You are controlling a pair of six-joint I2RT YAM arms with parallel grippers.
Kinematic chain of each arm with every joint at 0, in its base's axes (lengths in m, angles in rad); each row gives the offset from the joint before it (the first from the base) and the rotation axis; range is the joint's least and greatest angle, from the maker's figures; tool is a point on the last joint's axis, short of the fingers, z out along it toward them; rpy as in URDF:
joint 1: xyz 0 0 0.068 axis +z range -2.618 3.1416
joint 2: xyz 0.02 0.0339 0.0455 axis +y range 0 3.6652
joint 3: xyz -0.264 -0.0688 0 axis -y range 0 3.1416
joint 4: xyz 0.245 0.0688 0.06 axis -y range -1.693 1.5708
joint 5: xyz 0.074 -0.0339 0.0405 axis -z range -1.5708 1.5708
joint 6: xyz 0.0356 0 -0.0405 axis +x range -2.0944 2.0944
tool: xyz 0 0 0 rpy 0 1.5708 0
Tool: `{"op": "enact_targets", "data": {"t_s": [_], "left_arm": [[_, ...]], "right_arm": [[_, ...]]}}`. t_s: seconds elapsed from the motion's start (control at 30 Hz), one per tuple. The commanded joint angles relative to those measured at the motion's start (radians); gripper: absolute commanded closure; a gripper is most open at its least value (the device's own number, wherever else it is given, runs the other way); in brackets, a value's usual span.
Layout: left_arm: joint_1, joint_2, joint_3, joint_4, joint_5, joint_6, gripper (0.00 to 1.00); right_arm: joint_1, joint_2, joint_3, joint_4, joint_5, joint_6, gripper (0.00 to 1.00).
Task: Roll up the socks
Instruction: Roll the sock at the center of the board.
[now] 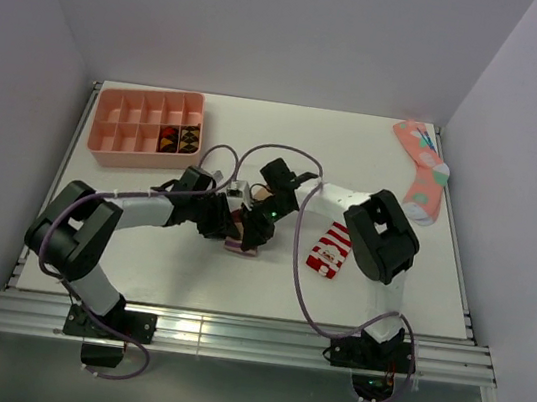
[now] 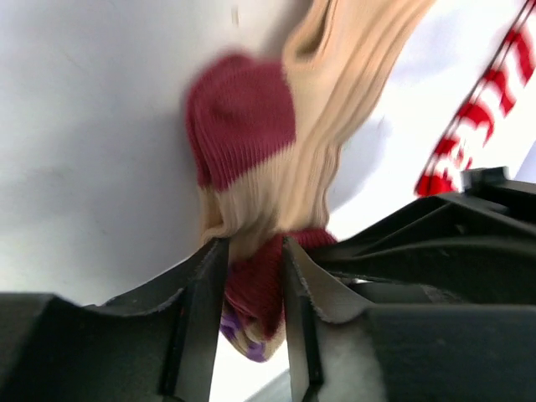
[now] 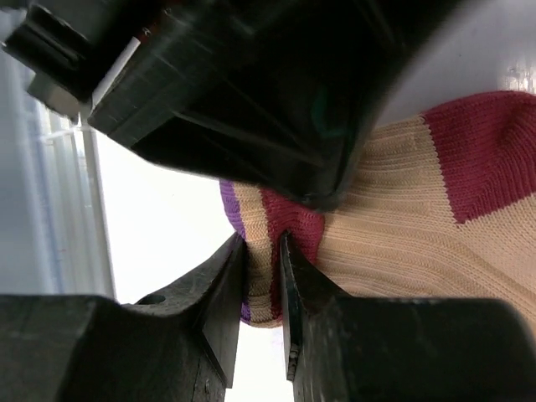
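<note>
The tan sock [image 1: 242, 246] with dark red toe and heel lies bunched at the table's middle, and both grippers meet on it. In the left wrist view my left gripper [image 2: 253, 244] has the sock's folded dark red part between its fingers, touching both; the tan body [image 2: 327, 126] runs away from them. My right gripper [image 3: 261, 243] pinches the purple-striped cuff of the tan sock [image 3: 402, 226], with the left arm's black body just above. The red-and-white striped sock [image 1: 330, 251] lies flat to the right, beside the right arm; its edge [image 2: 477, 109] shows in the left wrist view.
A pink divided tray [image 1: 109, 117] stands at the back left, with small dark items in two compartments. A pink sock with a teal and grey pattern [image 1: 420, 168] lies at the back right near the wall. Cables loop over the table between the arms.
</note>
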State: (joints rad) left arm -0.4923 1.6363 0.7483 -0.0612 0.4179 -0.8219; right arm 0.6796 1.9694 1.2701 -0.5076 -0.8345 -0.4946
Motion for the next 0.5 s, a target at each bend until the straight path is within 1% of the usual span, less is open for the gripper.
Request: {"op": "enact_targets", "data": {"t_s": [0.0,0.17,0.23,0.27,0.37,0.47], "left_arm": [[-0.005,-0.067,-0.041,0.158,-0.161,0.003,0.61],[-0.018,-0.127,-0.101,0.279,-0.251,0.03,0.57],[-0.02,-0.142,-0.127,0.334,-0.257,0.033,0.56],[-0.022,-0.154,-0.151,0.39,-0.255,0.043,0.55],[-0.029,-0.171,-0.178,0.46,-0.269,0.082,0.55],[-0.049,-0.185,-0.234,0.563,-0.263,0.121,0.54]], "right_arm": [[-0.037,0.048,0.077,-0.172,-0.139,-0.01,0.72],[-0.071,0.144,0.176,-0.333,-0.21,-0.058,0.72],[-0.077,0.18,0.23,-0.393,-0.224,-0.088,0.72],[-0.084,0.207,0.242,-0.441,-0.242,-0.097,0.72],[-0.095,0.244,0.282,-0.488,-0.249,-0.105,0.72],[-0.109,0.255,0.293,-0.485,-0.248,-0.075,0.72]]}}
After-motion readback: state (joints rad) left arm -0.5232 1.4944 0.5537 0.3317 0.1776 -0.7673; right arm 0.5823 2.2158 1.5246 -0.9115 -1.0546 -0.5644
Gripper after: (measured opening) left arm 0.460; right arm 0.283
